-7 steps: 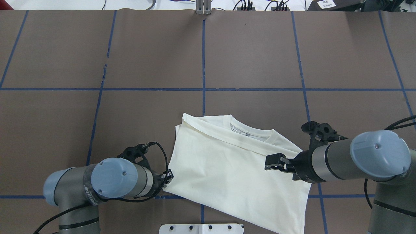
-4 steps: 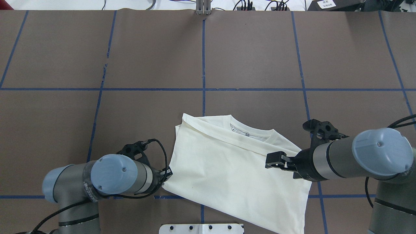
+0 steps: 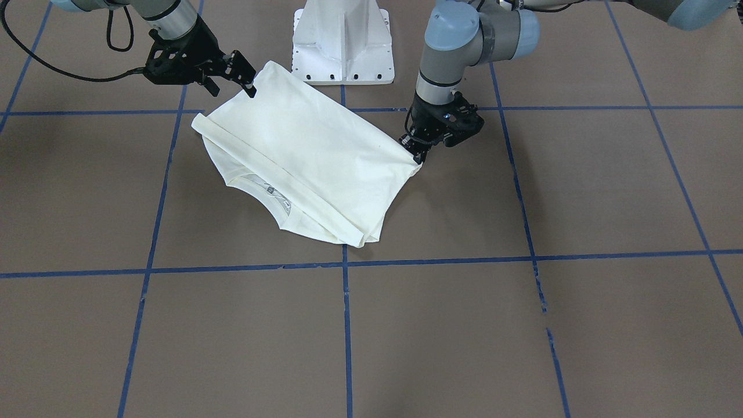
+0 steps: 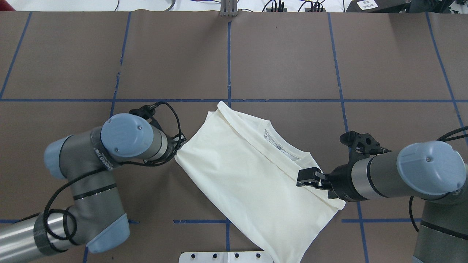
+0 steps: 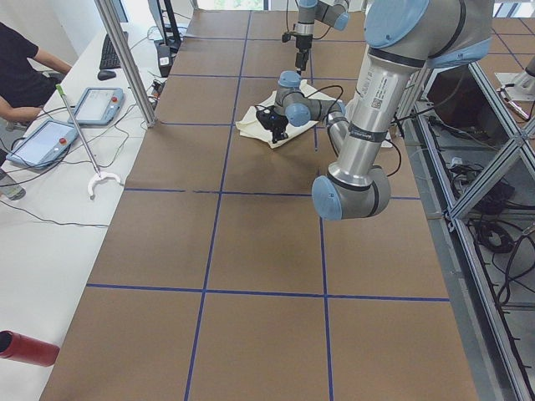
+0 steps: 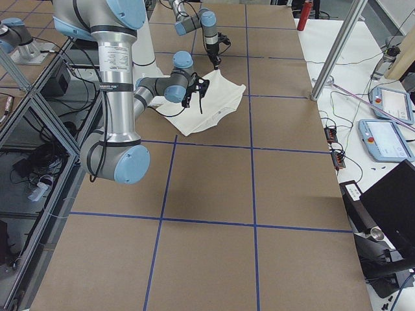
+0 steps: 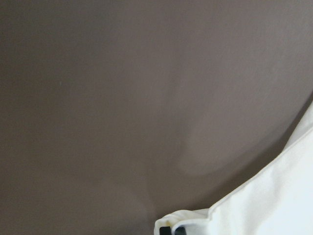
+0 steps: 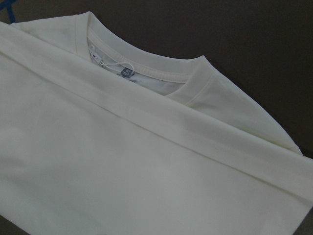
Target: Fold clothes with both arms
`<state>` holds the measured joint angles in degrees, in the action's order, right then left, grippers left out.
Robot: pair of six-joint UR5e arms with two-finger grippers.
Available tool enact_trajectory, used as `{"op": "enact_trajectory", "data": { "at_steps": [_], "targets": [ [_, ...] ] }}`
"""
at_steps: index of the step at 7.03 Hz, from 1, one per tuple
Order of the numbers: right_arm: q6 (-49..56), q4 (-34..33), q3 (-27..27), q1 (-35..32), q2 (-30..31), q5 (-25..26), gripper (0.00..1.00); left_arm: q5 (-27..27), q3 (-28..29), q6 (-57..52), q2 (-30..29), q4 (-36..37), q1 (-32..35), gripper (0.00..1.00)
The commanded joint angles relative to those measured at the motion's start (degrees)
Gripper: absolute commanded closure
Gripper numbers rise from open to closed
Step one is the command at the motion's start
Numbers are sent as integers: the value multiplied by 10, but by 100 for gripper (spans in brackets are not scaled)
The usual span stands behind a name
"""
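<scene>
You are looking at a brown surface that is carrying a grid of blue tape lines, with a white pedestal base standing at the robot's edge. A folded cream shirt is lying on it just in front of that base, slanting across the middle tape line. The shirt is showing its plain side and its collar upward.

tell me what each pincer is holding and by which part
Left pincer is shut on the shirt, gripping it by one corner. Right pincer is open above the shirt and appears to hold nothing.
</scene>
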<state>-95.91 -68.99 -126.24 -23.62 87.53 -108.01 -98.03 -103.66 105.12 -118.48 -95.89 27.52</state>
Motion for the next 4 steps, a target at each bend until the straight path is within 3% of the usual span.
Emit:
{"op": "enact_trajectory", "data": {
  "at_steps": [1,2,4],
  "targets": [
    [0,0,3,-9,-1,2,0,15,92,-67,-64,-10,72,100],
    [0,0,7,-15,-3,2,0,15,147,-111,-95,-40,104,100],
    [1,0,16,-19,-3,4,0,15,321,-155,-167,-173,136,100]
  ]
}}
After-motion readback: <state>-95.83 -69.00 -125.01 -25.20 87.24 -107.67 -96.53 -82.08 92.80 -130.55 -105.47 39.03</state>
